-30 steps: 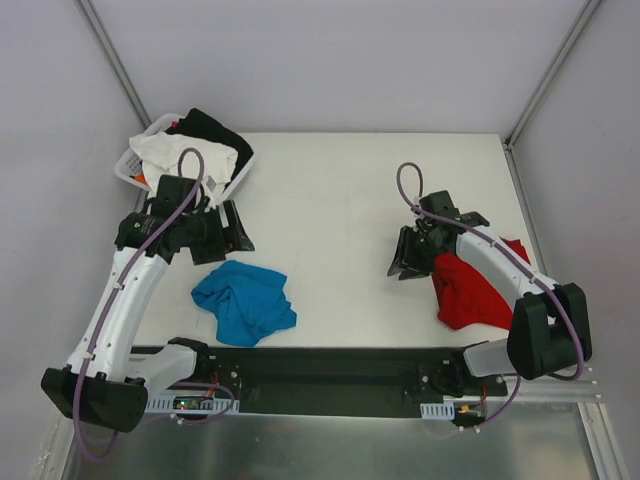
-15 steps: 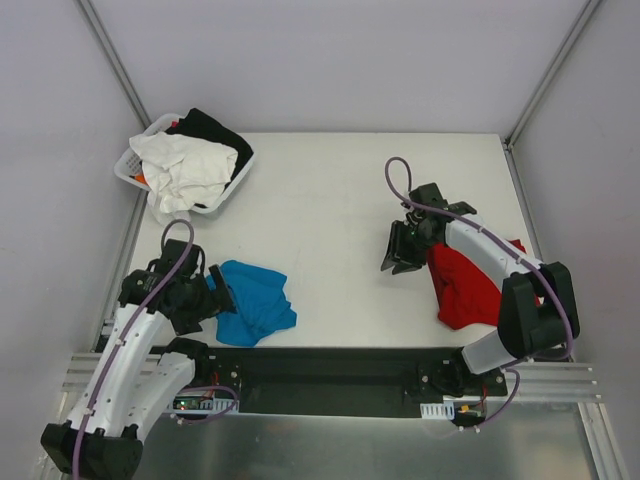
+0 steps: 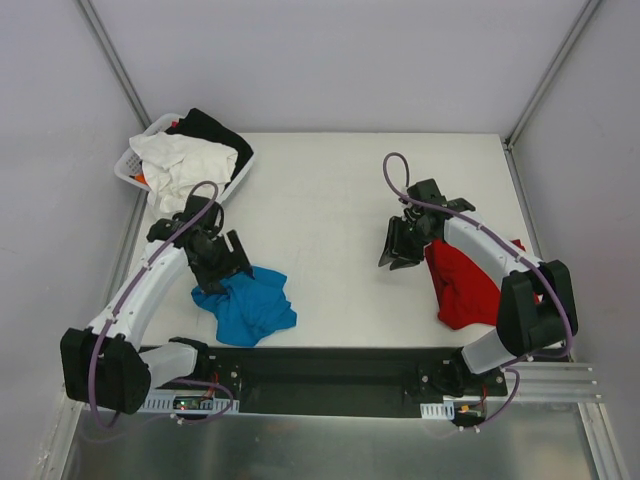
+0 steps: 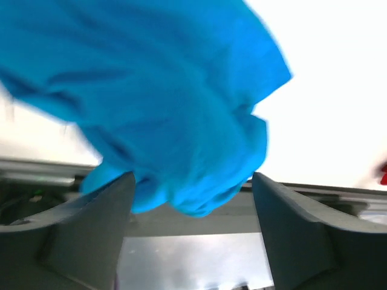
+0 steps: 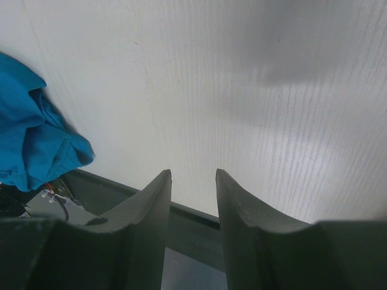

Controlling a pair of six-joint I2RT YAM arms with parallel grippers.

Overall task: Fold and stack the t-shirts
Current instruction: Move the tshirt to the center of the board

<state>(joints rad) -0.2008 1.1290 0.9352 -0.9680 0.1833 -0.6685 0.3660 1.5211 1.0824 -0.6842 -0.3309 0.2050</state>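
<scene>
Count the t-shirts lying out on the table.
2. The blue t-shirt lies crumpled near the front-left edge; the red t-shirt lies at the right, partly under the right arm. The basket may hide more.

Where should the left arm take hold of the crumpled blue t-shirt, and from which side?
Probably a bunched fold on the far-left edge of the blue t-shirt, coming down from above. It lies in a loose heap with no flat hem showing, and the left gripper hangs open right over that edge.

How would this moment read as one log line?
left pincer open at blue t-shirt | right pincer empty, near red t-shirt | both shirts crumpled, unstacked
</scene>
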